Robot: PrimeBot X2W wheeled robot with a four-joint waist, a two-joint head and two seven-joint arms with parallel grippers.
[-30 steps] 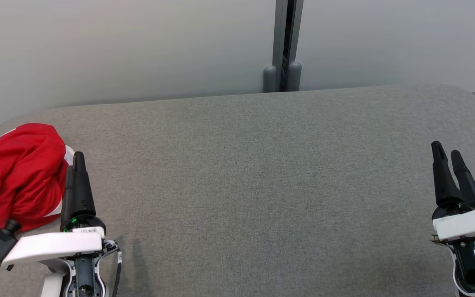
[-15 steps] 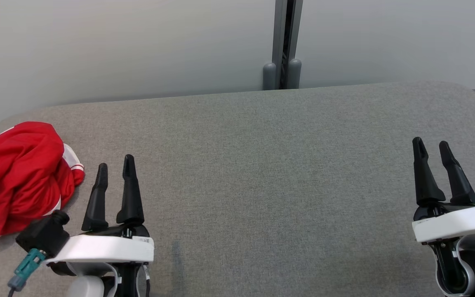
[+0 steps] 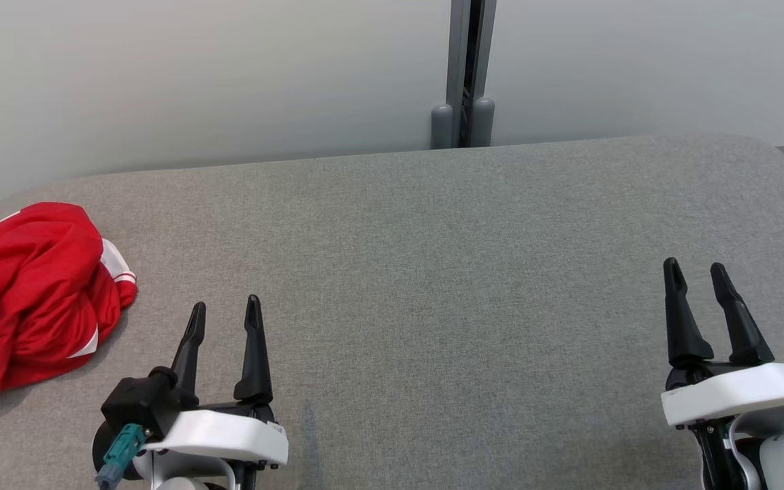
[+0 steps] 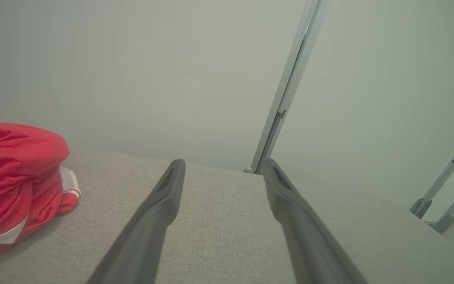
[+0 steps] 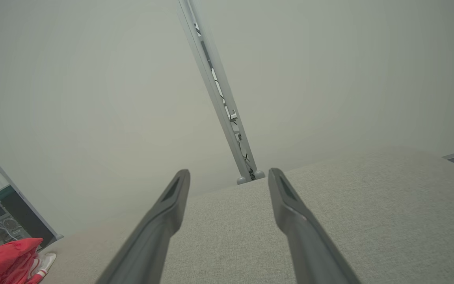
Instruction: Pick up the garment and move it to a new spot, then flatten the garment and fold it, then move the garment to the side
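Grey padded table (image 3: 433, 272) fills the lower two thirds of the head view, bare right across the middle; the red garment (image 3: 31, 292) with white trim sits bunched at the far left edge of the frame, lying on the table, nothing touching it; and here's the change: a second ago the left gripper (image 3: 224, 307) stood hard against the garment's right flank, fingers turned edge-on; now it has swung out to the lower left-centre, well apart from the cloth, fingers side by side again; the garment itself has barely stirred, a white-striped edge now showing on its right side; that reads to me like a let-go and pull-back, so the garment looks parked at the side, though it's a rumpled bundle rather than a crisp fold; left arm level, fingers pointing up the frame, jaws spread wide with bare table between them in the left wrist view; right gripper (image 3: 693, 267) at the lower right, slid slightly down and left, same pose, jaws wide and empty
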